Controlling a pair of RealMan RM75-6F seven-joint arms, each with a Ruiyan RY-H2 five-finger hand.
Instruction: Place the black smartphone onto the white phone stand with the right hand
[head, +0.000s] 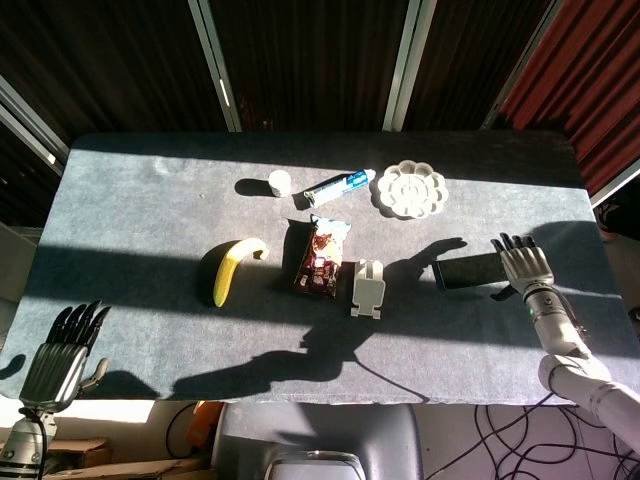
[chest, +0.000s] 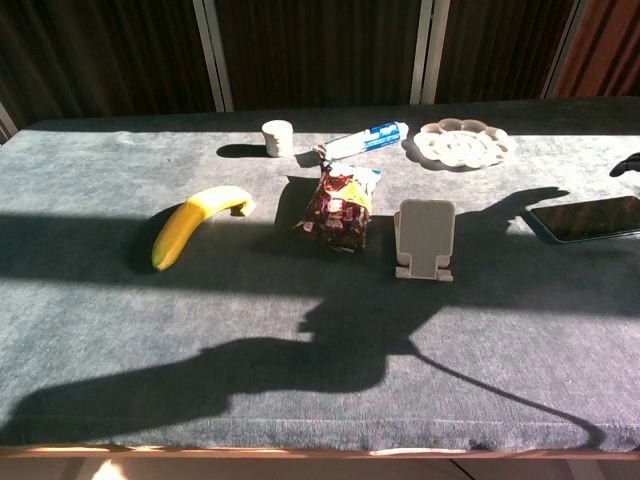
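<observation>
Smartphone (head: 470, 271), black, lies flat on the grey desk (head: 150, 220), right of the white phone stand (head: 368, 287). Right robot hand (head: 525, 266) rests open against its right end. Left robot hand (head: 58, 345) hangs open off the desk's near-left corner.

A lab-like test bench: grey felt-covered table (head: 150, 200), loose cables (head: 490, 440) (floor), dark slatted wall (head: 300, 60).

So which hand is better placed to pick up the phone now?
Right. The right hand sits at the black smartphone's end, fingers spread; the left hand hangs off the table's opposite near corner.
</observation>
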